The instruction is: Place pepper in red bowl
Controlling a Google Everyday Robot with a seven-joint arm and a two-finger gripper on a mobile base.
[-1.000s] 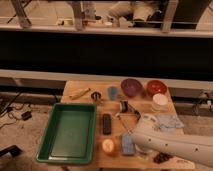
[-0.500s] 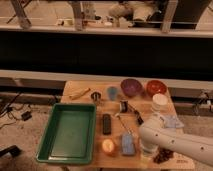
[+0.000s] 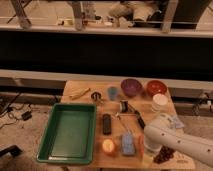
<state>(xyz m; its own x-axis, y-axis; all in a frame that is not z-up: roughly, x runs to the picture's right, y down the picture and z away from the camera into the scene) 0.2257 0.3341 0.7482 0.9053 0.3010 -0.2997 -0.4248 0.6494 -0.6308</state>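
One pepper (image 3: pixel 141 145) just beside tool (image 3: pixel 151 149) near table (image 3: pixel 150 111) front, red bowl (image 3: pixel 155 87) well apart

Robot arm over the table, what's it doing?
The robot's white arm reaches in from the lower right. Its gripper hangs low over the near edge of the table, right beside the slim pepper, which lies on the wood. The red bowl waits at the far side next to the purple bowl, so the pepper is not in it yet.
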